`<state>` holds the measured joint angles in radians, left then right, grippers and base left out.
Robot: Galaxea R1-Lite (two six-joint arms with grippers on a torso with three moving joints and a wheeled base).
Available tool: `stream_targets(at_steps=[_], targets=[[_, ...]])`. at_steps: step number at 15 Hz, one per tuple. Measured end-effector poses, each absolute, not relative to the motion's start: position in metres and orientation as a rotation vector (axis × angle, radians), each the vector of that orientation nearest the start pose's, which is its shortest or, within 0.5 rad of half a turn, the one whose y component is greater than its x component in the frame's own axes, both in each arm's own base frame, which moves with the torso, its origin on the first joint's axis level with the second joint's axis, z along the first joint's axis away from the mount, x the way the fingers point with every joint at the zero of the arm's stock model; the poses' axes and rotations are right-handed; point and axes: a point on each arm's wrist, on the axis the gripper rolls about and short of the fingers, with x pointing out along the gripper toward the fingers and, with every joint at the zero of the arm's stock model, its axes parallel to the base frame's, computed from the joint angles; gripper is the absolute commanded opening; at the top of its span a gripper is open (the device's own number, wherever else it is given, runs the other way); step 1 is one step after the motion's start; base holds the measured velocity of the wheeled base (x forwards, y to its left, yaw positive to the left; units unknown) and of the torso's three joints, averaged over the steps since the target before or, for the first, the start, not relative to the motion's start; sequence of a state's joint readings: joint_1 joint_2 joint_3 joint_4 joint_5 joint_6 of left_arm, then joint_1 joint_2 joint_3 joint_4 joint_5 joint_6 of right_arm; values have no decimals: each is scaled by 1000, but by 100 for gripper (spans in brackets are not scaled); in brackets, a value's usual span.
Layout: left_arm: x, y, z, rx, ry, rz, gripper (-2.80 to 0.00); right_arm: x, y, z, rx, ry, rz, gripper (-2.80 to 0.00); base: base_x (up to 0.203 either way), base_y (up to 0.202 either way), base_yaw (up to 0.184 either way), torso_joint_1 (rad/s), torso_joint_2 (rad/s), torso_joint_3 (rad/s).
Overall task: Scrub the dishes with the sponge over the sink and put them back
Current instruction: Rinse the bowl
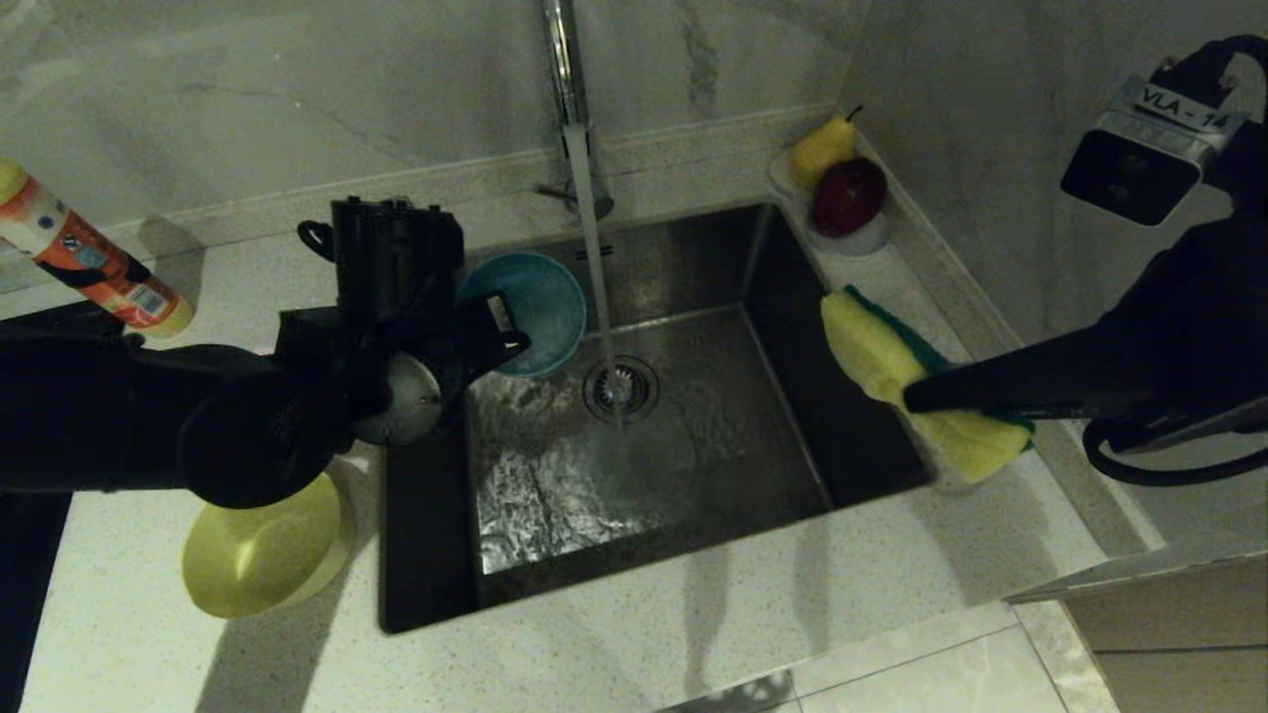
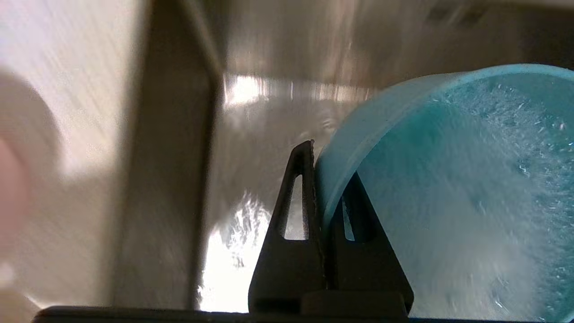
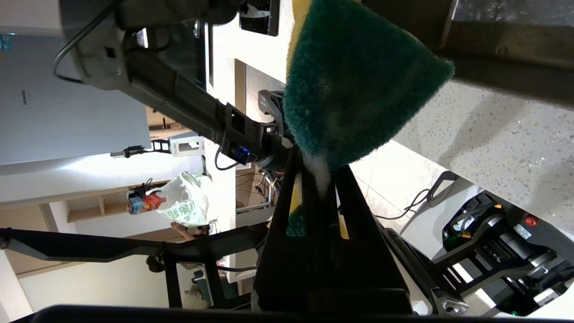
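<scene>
Tap (image 1: 567, 69) running, stream falling onto the strainer drain (image 1: 620, 388) at the sink's (image 1: 792, 396) centre. Around it: yellow bowl (image 1: 263, 555) on the table (image 1: 693, 634) at 8 o'clock, orange bottle (image 1: 94, 259) at 10, clear dish with pear (image 1: 820, 149) and apple (image 1: 849, 194) at 1.

Left gripper (image 1: 500, 332), pressed together, pinches the blue bowl's (image 1: 543, 307) rim over the sink's 10 o'clock corner.

Right gripper (image 3: 314, 179) clamps the sponge (image 1: 916, 381) above the 3 o'clock rim.

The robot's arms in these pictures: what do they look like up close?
Both arms are matte black. Each end effector, left and right, ends in two flat, tapering black fingers with slotted cut-outs. The left wrist shows a round silver cap, the right a looping black cable and a white label reading VLA.
</scene>
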<state>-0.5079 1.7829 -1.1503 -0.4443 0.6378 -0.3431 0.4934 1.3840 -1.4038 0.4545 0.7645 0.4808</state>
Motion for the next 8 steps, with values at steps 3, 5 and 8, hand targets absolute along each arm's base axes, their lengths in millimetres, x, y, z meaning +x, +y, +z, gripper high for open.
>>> stream_targets(at_steps=[3,5,8], targets=[[297,-149,239,-164,-5,143,-280,173,111,333,471,752,1103,-280,0,0,0,0,0,0],[289,-145,246,-125,-114,139,-280,173,111,333,470,750,1104,-280,0,0,0,0,0,0],[280,-141,256,-70,-273,149,-280,173,110,329,471,763,1098,-280,0,0,0,0,0,0]])
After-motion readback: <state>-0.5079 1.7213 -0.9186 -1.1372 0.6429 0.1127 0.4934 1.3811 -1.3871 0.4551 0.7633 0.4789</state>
